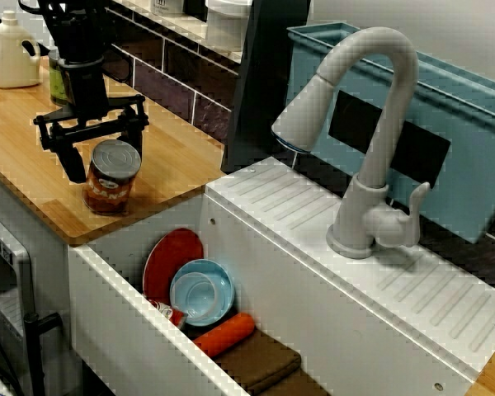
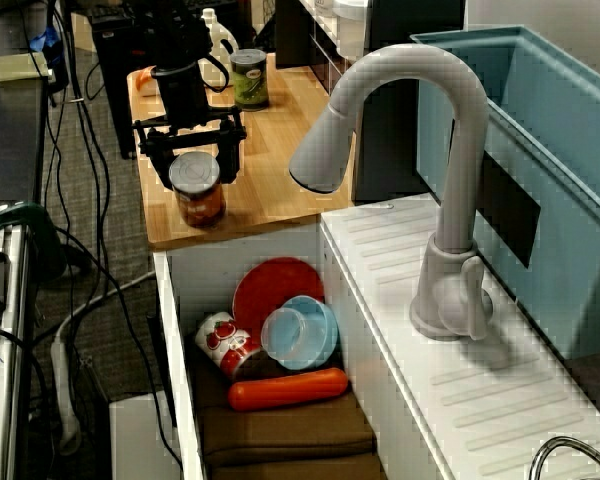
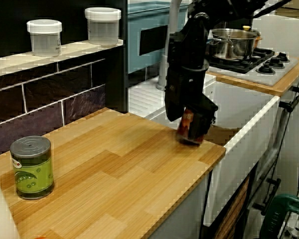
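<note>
View from above the tap, gripper: the gripper [image 1: 109, 155] hangs over the worktop [image 1: 173, 157]. Its fingers [image 1: 73, 165] are spread apart on either side of the red-labelled can [image 1: 110, 188].
View from above the tap, surroundings: a white bottle [image 1: 12, 54] is at 11 o'clock of the can. The sink [image 1: 132, 330] is at 5 o'clock and holds a red plate [image 1: 172, 257], a blue bowl [image 1: 202, 294] and a carrot [image 1: 223, 334].
View along the sink, can: it stands upright near the worktop's edge with its lid between the fingers. Contact cannot be told.
View along the sink, surroundings: a green can [image 2: 248, 78] is at 1 o'clock of the gripper.
View across the worktop: the gripper hides the can's top, and a pot [image 3: 232, 42] is at 1 o'clock.
Step (judged): the fingers are placed about the can but not closed on it.
Next move calls for (judged): any squeeze needs the fingers centred on the can's wall, as the sink edge is near.
</note>
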Motion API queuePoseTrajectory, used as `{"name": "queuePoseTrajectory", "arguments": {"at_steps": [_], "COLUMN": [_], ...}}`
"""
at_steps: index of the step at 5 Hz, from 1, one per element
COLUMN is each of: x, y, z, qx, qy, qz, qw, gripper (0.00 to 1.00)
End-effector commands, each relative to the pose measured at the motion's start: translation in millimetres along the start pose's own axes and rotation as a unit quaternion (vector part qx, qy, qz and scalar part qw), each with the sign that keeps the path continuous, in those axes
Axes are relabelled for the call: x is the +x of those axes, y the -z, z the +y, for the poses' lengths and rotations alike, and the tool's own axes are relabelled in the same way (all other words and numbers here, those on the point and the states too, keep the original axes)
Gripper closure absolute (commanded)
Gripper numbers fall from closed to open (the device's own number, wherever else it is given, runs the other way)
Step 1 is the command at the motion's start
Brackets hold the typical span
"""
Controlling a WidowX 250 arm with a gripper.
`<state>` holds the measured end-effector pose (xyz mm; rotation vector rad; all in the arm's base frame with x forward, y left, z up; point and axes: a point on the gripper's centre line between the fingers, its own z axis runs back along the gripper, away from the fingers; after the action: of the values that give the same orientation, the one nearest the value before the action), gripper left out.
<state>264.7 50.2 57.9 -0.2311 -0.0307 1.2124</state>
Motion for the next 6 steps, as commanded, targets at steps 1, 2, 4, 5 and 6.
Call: {"name": "queuePoseTrajectory", "arguments": {"at_steps": [1, 2, 4, 5, 6], "x": [-12.8, -14.1, -17.9, -17.4, -8.5], "y": [-15.7, -16.9, -12.9, -19.7, -30.0], "z": [4.3, 5.7, 10.9, 10.5, 12.5], "qx": [-0.014, -0.015, -0.011, -0.017, -0.026], "qy": [0.007, 0.009, 0.017, 0.040, 0.062], "qz": [-0.020, -0.021, -0.025, -0.022, -0.023], "qw": [0.9997, 0.9996, 0.9995, 0.9988, 0.9975], "gripper": [0.00, 0.00, 0.00, 0.00, 0.00]}}
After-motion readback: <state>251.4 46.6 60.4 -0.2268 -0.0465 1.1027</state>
